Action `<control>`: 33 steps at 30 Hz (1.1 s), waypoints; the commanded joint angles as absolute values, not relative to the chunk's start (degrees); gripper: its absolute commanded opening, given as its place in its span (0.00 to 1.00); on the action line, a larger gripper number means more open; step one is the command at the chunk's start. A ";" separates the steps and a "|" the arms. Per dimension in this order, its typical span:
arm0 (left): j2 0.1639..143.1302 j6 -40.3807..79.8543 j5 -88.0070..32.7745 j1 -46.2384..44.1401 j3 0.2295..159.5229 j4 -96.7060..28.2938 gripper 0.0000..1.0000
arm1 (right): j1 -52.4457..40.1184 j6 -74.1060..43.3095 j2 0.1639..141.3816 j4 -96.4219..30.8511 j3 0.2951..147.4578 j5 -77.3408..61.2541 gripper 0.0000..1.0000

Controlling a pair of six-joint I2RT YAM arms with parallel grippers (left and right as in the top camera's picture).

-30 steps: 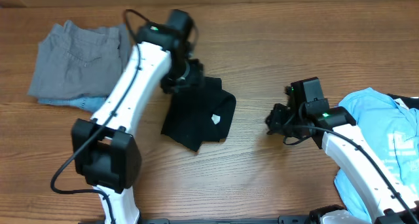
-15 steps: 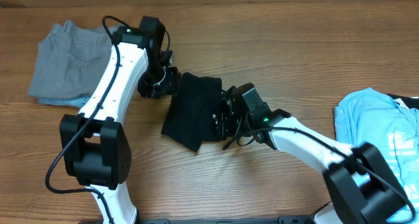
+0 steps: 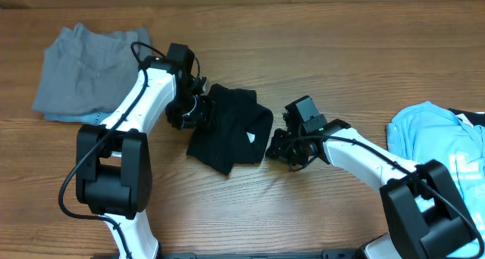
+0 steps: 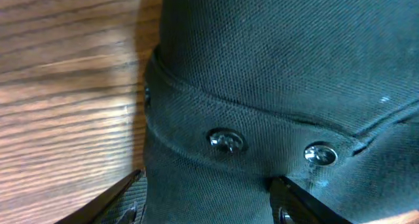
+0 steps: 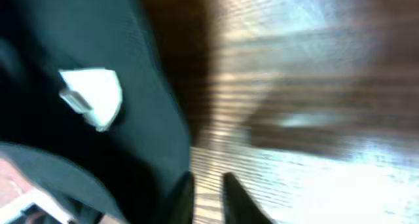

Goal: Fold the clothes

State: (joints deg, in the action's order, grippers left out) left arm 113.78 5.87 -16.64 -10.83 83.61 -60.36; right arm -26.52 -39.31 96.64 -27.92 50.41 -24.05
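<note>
We saw the left gripper [image 4: 206,196] with fingers apart and the black shirt [image 3: 231,130] bunched between them, two snaps [image 4: 226,141] just ahead. Right gripper [image 5: 206,185] had its fingers nearly together over the table [image 3: 341,62], just beside the shirt's right edge, holding nothing. That view was blurred. We couldn't read the white logo [image 5: 91,96]. Grey piece [image 3: 83,70] lay far left, blue tee [image 3: 436,138] far right.

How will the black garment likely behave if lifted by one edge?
The black garment lies rumpled in soft folds, so it will probably droop and unfold rather than hold shape. Its knit weave looks grippy, so slipping seems unlikely. The metal snaps may weigh that edge down slightly.
</note>
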 commanded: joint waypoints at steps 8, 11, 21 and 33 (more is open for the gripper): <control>113.43 4.23 -18.74 -10.15 81.17 -58.52 0.51 | -24.36 -37.69 88.97 -14.22 52.95 -23.99 0.53; 112.79 4.23 -20.32 -8.54 84.99 -59.83 0.57 | -24.36 -42.50 90.80 -11.38 52.88 -21.28 0.52; 112.84 3.66 -20.69 -6.70 88.97 -49.63 0.77 | -24.36 -51.13 99.29 1.54 52.88 -23.22 0.33; 123.96 3.84 -29.78 -8.19 86.06 -38.92 0.53 | -24.29 -53.32 99.72 -1.06 52.90 -19.59 0.04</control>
